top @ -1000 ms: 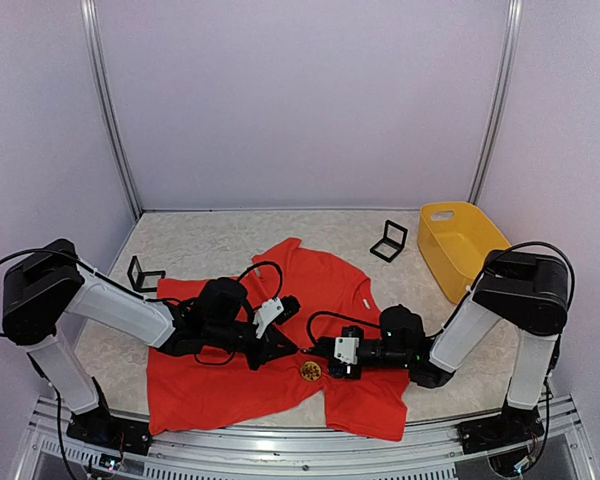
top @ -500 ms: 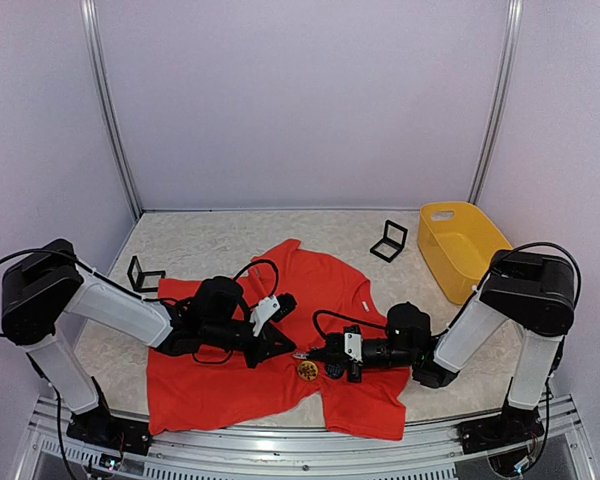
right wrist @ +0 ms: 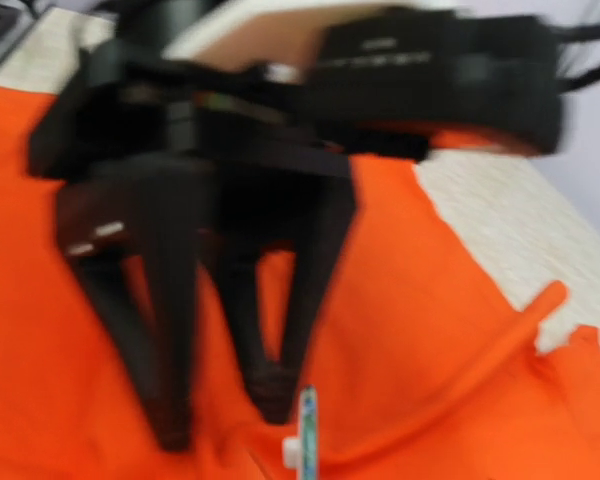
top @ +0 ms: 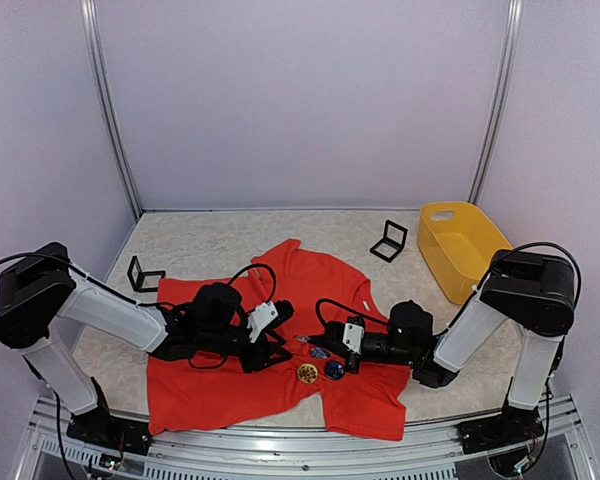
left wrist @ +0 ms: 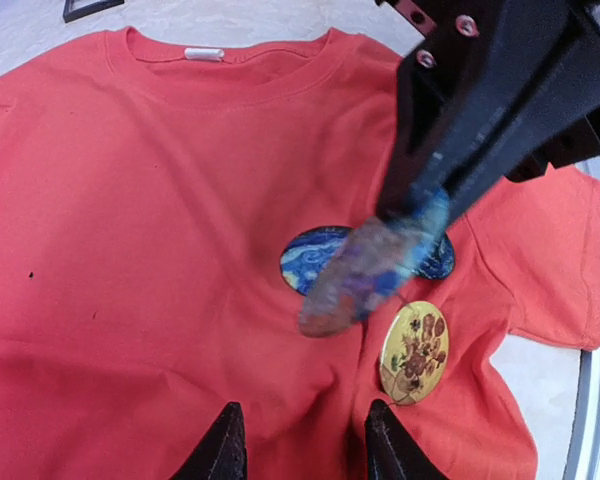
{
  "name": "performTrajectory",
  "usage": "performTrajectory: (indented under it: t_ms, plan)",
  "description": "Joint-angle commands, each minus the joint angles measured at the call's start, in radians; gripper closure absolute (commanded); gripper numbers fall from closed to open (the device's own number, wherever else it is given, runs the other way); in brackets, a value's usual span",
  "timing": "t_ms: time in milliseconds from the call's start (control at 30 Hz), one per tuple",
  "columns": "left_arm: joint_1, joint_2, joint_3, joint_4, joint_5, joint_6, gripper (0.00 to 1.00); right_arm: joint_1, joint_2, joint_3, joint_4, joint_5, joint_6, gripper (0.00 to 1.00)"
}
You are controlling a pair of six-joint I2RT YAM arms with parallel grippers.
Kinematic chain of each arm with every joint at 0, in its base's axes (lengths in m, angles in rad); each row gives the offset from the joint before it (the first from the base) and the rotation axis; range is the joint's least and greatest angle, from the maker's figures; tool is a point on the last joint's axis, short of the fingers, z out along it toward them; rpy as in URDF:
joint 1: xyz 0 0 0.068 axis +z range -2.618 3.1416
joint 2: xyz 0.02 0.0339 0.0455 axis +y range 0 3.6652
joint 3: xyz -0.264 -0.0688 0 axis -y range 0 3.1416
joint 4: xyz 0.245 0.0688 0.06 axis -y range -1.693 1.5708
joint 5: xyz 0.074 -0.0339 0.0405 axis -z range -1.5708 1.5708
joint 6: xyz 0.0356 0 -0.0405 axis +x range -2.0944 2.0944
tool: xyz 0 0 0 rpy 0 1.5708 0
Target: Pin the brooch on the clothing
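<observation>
The clothing, a red-orange T-shirt, lies spread flat between both arms. My right gripper reaches in from the right, shut on a bluish brooch held blurred just above the shirt. The same brooch appears edge-on in the right wrist view. A blue round brooch and a yellow flowered one lie on the fabric below it. My left gripper rests low on the shirt, its fingers apart with wrinkled fabric between them, facing the right gripper.
A yellow plastic basket stands at the back right. Two small black stands sit on the table, one behind the shirt and one to its left. The metal rail marks the near edge.
My left gripper has opened and let go of the fabric. My right gripper has risen a little with its brooch, uncovering the blue brooch beside the yellow one.
</observation>
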Motion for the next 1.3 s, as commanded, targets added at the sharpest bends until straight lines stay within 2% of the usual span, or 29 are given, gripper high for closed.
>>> performTrajectory:
  t_ms: [0,233,367,533,800,833,933,967,1267]
  plan:
    - [-0.084,-0.057,0.078,-0.177,-0.210,0.203,0.61,-0.016,-0.006,-0.005,0.026,0.086,-0.013,1.00]
    - [-0.138,0.011,0.242,-0.429,-0.291,0.384,0.67,-0.030,-0.002,-0.006,-0.012,0.067,0.007,1.00]
    - [-0.148,0.067,0.304,-0.518,-0.248,0.449,0.75,-0.041,-0.003,-0.006,-0.029,0.048,0.035,1.00]
    - [-0.126,0.127,0.349,-0.581,-0.186,0.476,0.78,-0.044,-0.003,-0.001,-0.062,0.046,0.040,1.00]
    - [-0.106,0.158,0.359,-0.607,-0.190,0.451,0.77,-0.050,-0.006,-0.009,-0.083,0.009,0.041,1.00]
    - [-0.107,0.160,0.357,-0.606,-0.191,0.448,0.79,-0.050,-0.008,-0.009,-0.088,0.006,0.037,1.00]
    - [-0.111,0.159,0.352,-0.595,-0.193,0.428,0.98,-0.050,-0.010,-0.006,-0.115,-0.004,0.022,1.00]
    - [-0.111,0.158,0.352,-0.591,-0.187,0.418,1.00,-0.049,-0.008,-0.005,-0.119,-0.004,0.017,1.00]
    - [-0.077,0.014,0.223,-0.371,-0.043,0.265,1.00,-0.025,0.018,0.003,-0.048,0.020,-0.027,1.00]
